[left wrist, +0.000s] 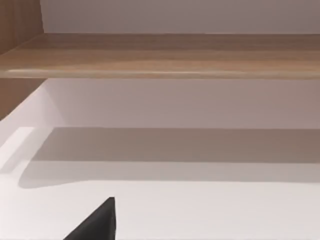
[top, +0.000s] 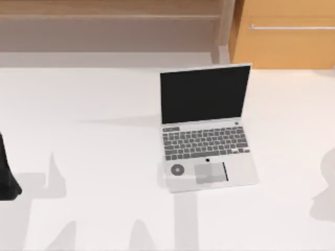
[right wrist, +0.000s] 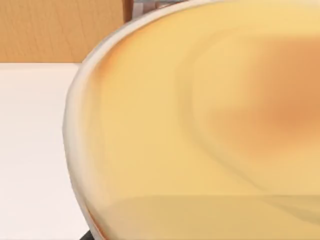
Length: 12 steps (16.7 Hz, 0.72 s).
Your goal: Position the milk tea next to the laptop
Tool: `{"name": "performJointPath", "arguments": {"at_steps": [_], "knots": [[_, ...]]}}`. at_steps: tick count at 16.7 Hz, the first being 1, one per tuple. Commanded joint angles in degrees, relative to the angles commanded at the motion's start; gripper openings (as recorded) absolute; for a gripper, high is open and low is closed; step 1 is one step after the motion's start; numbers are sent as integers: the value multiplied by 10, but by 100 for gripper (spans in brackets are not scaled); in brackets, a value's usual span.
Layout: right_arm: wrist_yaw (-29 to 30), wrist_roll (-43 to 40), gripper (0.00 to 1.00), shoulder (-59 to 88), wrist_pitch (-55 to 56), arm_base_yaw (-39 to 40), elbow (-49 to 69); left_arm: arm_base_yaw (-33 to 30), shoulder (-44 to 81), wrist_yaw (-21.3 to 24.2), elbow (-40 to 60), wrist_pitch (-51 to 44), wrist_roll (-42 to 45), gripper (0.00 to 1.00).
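The laptop stands open right of the table's middle, black screen upright, grey keyboard, trackpad and a round sticker facing the front. The milk tea looms very close in the right wrist view, its creamy yellow-orange top ringed by a pale rim. A dark sliver of my right gripper shows just below that rim. My left gripper is parked at the table's left edge, far from the laptop, and a dark part of it shows in the left wrist view.
A wooden shelf runs along the back left and a wooden cabinet with a metal handle stands at the back right. White tabletop lies left of the laptop. A shadow falls at the right edge.
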Motion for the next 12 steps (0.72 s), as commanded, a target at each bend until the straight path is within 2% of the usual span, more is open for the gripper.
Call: {"name": "performJointPath", "arguments": {"at_steps": [3, 12], "knots": [[0, 0, 2, 0, 0, 0, 0, 0, 0, 0, 0, 0, 0, 100], [0, 1, 0, 0, 0, 0, -1, 0, 0, 0, 0, 0, 0, 100]]}}
